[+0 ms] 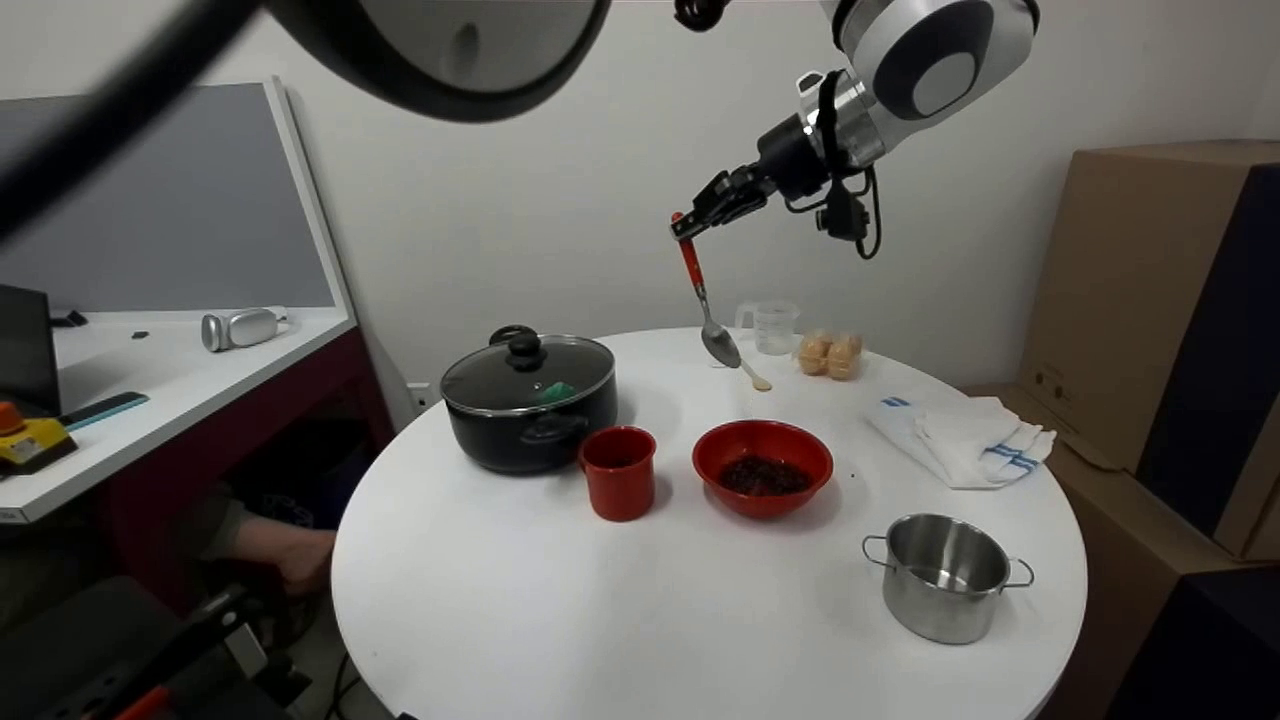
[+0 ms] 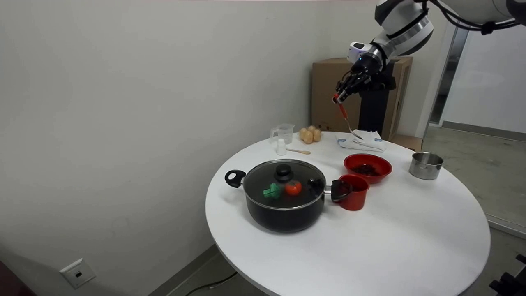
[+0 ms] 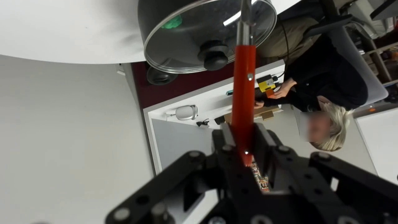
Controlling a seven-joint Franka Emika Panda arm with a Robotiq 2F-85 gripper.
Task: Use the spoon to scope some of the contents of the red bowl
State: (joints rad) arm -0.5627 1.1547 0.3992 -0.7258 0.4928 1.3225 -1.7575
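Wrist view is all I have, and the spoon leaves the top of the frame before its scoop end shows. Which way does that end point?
Observer: Downward. In both exterior views the spoon slants from the hand with its scoop end lowest.
Operator: Is it dipped into anything?
Observer: No. Both exterior views show it in the air, apart from the red bowl.
Operator: Is there anything in that bowl to scoop?
Observer: Yes. Both exterior views show dark contents at its bottom, too indistinct for me to name.
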